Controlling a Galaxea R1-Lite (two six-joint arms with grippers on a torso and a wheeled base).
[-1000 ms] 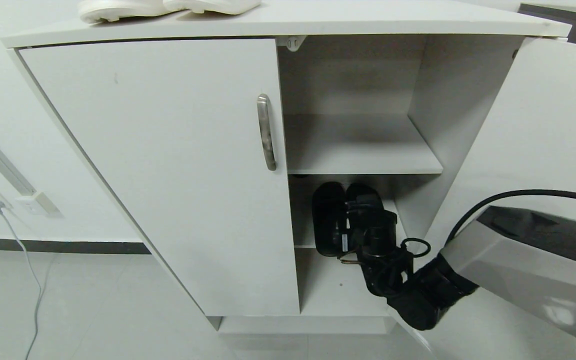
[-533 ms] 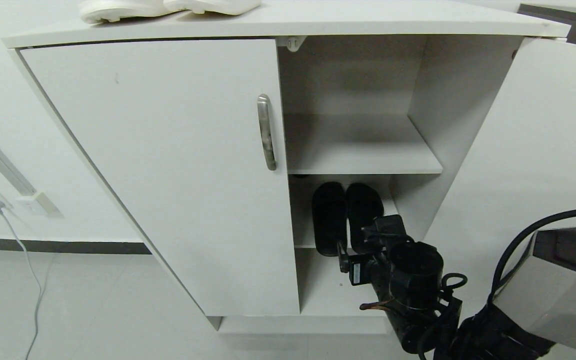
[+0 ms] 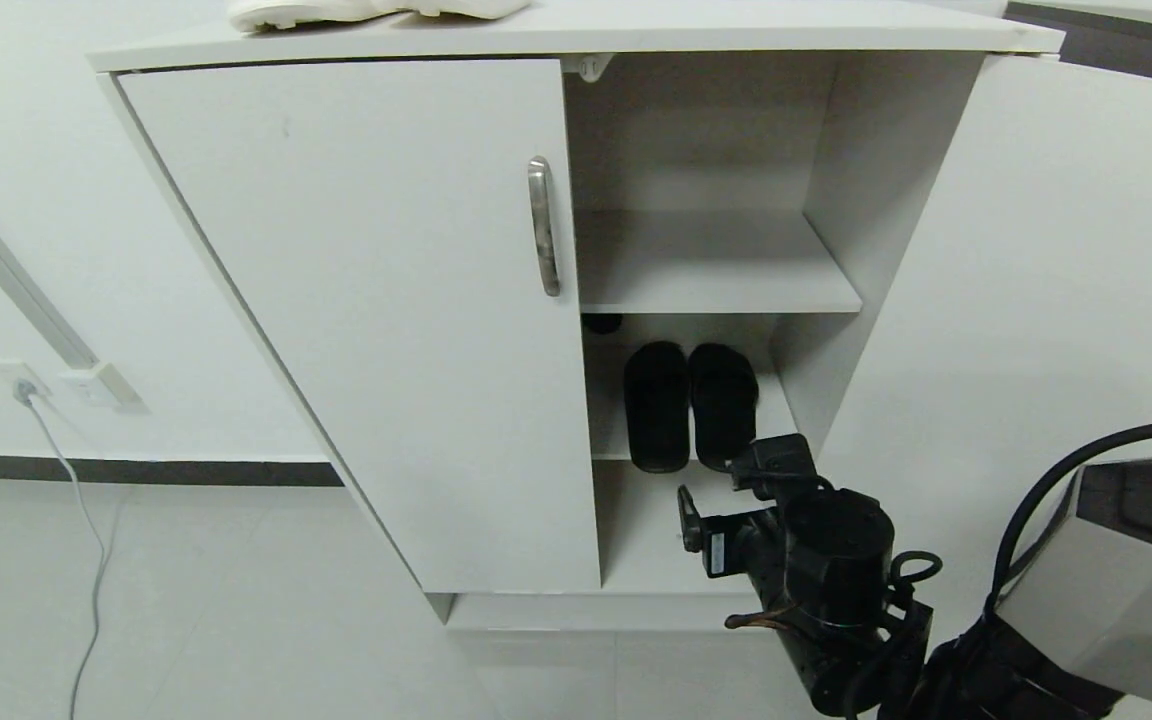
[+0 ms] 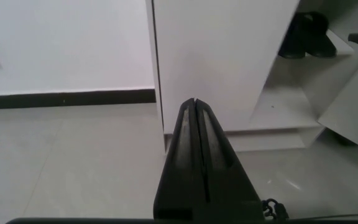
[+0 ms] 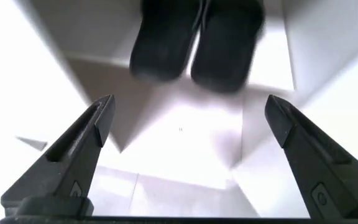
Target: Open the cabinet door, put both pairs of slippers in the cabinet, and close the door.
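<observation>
Head view: white cabinet (image 3: 736, 35), left door (image 3: 366, 300) shut with a metal handle (image 3: 543, 227), right door (image 3: 1036, 280) swung wide. White slippers (image 3: 376, 10) lie on the cabinet top at the frame edge. This view also has the upper shelf (image 3: 716, 265), bare. Black slippers (image 3: 691, 405) sit side by side, touching, on the shelf one level down. Right gripper (image 3: 731, 490) hangs low in front of the bottom compartment, just below and in front of the black pair, not touching it. Wall socket (image 3: 21, 385) with a cable sits off to the left.

Right wrist view adds the finger detail: right gripper (image 5: 189, 102) spread wide, nothing between the fingers (image 5: 86, 143), black slippers (image 5: 197, 43) ahead past the tips.

Left wrist view has the left gripper (image 4: 194, 106) over the tiled floor (image 4: 73, 162), aimed at the foot of the shut door. Its fingers are pressed together, holding nothing. Black slippers (image 4: 306, 37) show far off through the open side.
</observation>
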